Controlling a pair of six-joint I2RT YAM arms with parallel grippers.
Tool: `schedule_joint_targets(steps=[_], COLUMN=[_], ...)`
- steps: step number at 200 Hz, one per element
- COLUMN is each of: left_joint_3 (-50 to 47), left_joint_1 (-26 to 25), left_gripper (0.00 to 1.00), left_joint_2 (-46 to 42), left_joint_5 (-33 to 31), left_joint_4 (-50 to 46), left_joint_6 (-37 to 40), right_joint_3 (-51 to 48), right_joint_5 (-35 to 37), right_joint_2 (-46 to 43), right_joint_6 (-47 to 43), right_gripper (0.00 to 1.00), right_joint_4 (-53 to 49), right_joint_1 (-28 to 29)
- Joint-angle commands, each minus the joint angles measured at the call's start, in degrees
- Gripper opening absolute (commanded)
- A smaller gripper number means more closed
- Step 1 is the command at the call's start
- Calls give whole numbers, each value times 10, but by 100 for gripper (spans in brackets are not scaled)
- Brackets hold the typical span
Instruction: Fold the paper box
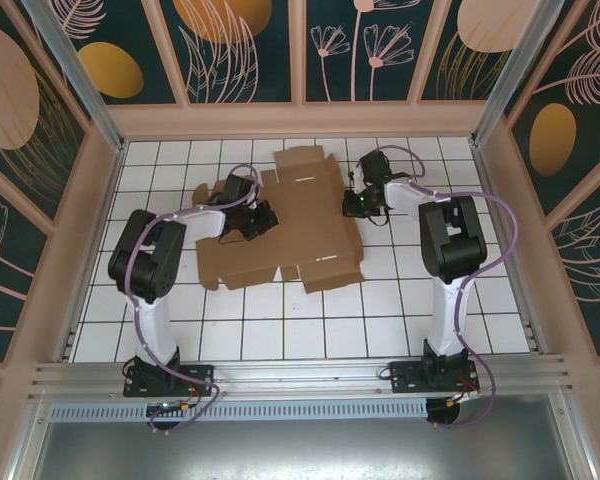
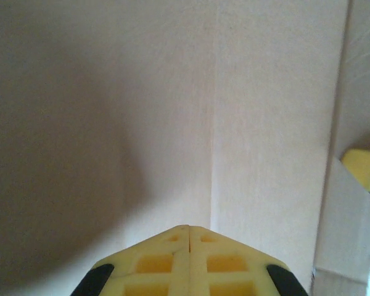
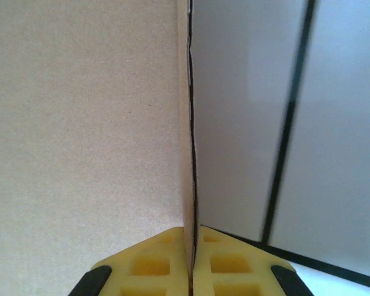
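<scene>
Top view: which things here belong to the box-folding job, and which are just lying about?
In the job:
paper box
left gripper, shut, over the cardboard
right gripper, shut on the box's edge

Just surroundings:
tiled table
patterned walls

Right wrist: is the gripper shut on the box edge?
Yes, the box edge runs straight down into the seam between the right gripper yellow fingers, which are closed against it.
</scene>
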Motion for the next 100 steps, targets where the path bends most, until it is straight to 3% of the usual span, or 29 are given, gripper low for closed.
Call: schedule_joint_targets(steps=[1, 36, 100], left_joint_3=[-18, -68, -68], left_joint_1=[0, 13, 17], left_gripper=[0, 0, 0], left_joint_2=[-81, -106, -60], left_joint_5=[-58, -129, -120], left_joint_4=[-34, -53, -42], left_joint_6=[2, 17, 15], right_joint_3=[40, 113, 181], right_joint_5=[130, 259, 456], right_joint_2=[-1, 41, 131], right_joint_6=[-28, -64, -87], right_gripper=[6, 7, 8], right_joint_4=[-71, -132, -172], right_joint_1=[13, 61, 145])
